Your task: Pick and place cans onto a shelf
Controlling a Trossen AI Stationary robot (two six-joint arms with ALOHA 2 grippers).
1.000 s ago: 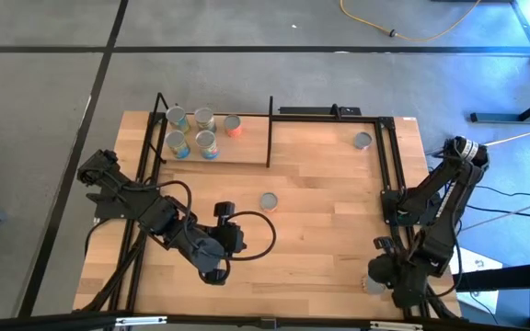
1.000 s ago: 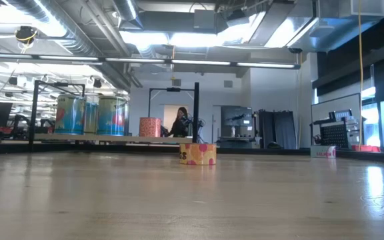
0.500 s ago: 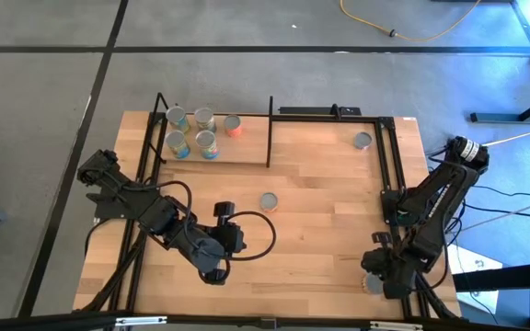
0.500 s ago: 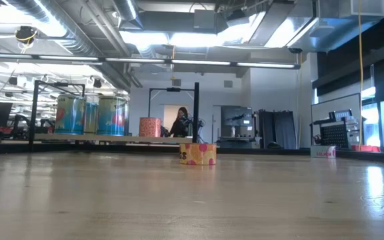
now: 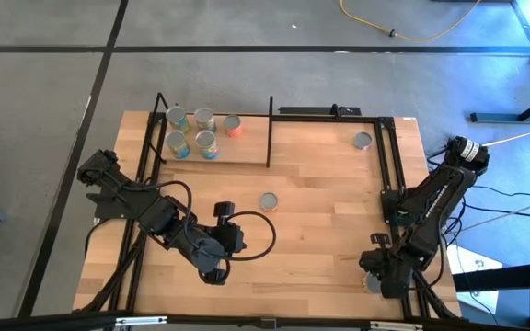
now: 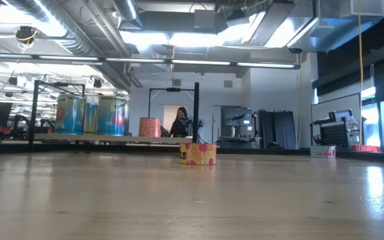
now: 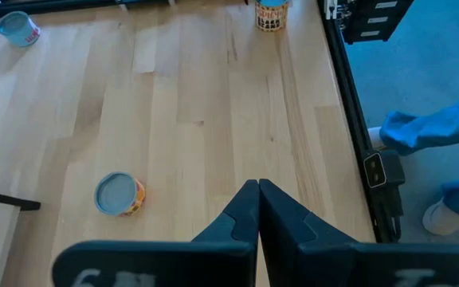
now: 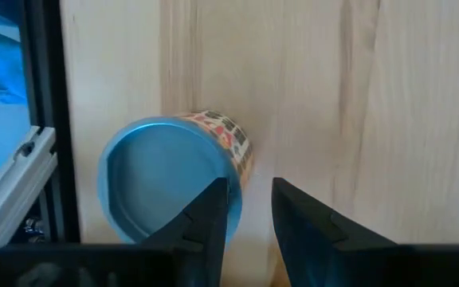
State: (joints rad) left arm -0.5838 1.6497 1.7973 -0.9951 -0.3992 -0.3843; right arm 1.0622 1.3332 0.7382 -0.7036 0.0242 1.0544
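Several cans (image 5: 204, 119) stand on the shelf (image 5: 247, 147) at the table's far left. They also show in the low view (image 6: 112, 115). One can (image 5: 268, 200) stands mid-table, one (image 5: 363, 140) at the far right, and one (image 5: 370, 284) at the near right corner. My right gripper (image 5: 376, 273) hovers over that corner can (image 8: 166, 191), slightly open, with the can to one side of its fingers and not between them. My left gripper (image 7: 258, 199) is shut and empty at the near left (image 5: 236, 241). My right gripper points down beside the corner can. One finger (image 8: 213, 209) overlaps the can's rim (image 8: 231, 171) in the right wrist view. I cannot tell whether it touches the can. The can stands upright on the table.
Black frame rods run along the table's near edge, close to the corner can, and show in the right wrist view (image 8: 48, 119). The shelf's upright rod (image 5: 270, 133) stands at its right end. Bare wood lies between the mid-table can and the right arm.
My right gripper has moved down, coming over the can at the near right corner. The can has stayed in place.
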